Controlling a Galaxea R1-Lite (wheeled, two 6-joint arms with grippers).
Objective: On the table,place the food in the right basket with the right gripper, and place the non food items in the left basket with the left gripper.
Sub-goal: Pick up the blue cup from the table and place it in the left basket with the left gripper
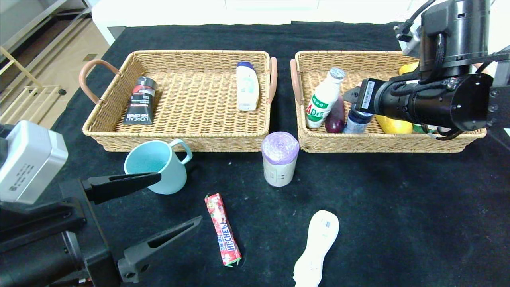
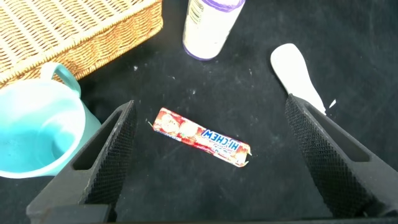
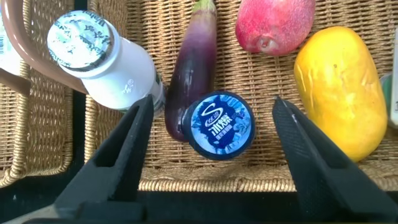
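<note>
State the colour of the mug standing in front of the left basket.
The mug is teal, a pale blue-green, inside and out. It shows best in the head view.

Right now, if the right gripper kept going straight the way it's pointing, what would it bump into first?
Probably the blue-lidded jar in the right basket: it sits between the right gripper's open jaws. Depth is unclear.

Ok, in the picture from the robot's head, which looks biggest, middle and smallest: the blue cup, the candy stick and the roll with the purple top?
Largest to smallest, as they look in the head view:
1. Teal mug
2. Beige roll with purple top
3. Red Hi-Chew candy stick, long but thin

The mug and roll are fairly close in size.
</note>
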